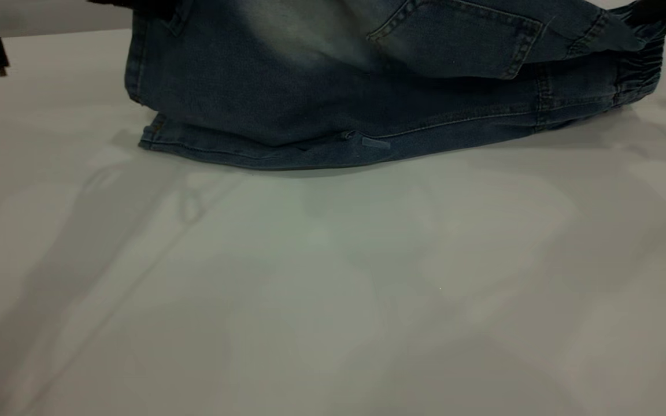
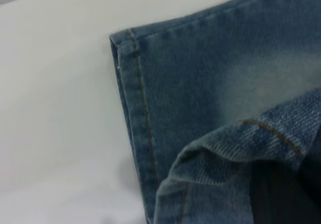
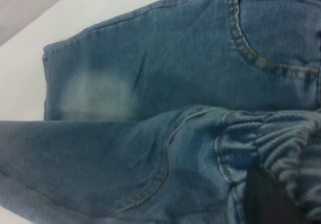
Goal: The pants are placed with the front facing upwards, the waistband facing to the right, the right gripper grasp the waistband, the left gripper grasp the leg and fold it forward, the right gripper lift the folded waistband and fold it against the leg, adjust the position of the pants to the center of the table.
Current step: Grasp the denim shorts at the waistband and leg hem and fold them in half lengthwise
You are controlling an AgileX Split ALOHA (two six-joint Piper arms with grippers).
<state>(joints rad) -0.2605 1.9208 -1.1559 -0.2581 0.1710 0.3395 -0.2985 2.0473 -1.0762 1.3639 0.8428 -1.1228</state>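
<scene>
Exterior: blue denim pants (image 1: 367, 98) lie folded along the far edge of the plain white counter (image 1: 333, 289), gathered elastic waistband (image 1: 639, 69) toward the right.

Left wrist: a hemmed leg corner; left end effector is shut.

Right wrist: black right end effector (image 3: 266, 199) clamps the ruched waistband.

Left claw mostly out of sight, right claw partly visible.
</scene>
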